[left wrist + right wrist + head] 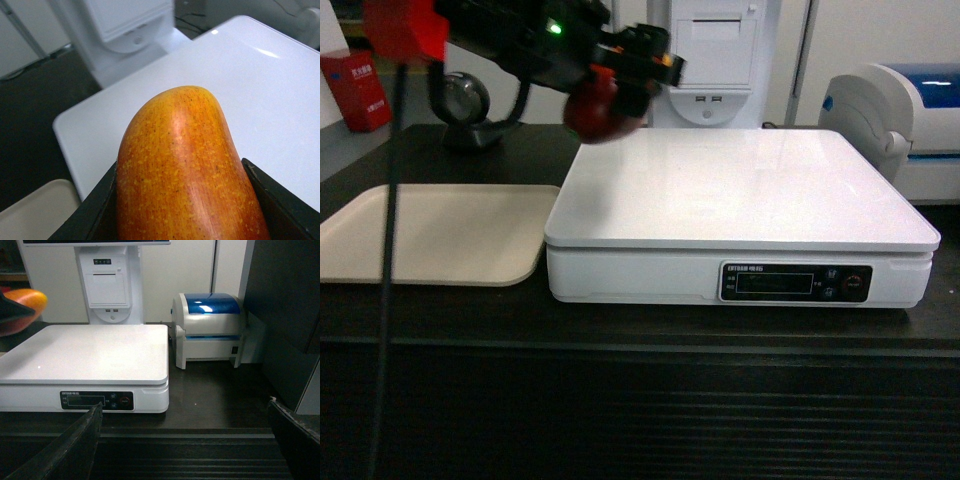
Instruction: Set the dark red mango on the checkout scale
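Left gripper (620, 85): clamped around the dark red mango (601, 108), held in the air above the rear left corner of the scale (740, 190). Right gripper (185, 440): fingers spread wide, nothing between them, low in front of the checkout (620, 400). Scale: on the checkout counter, platform bare. Beige tray (430, 232): just left of the scale. White-and-blue printer (210, 327): to the scale's right.
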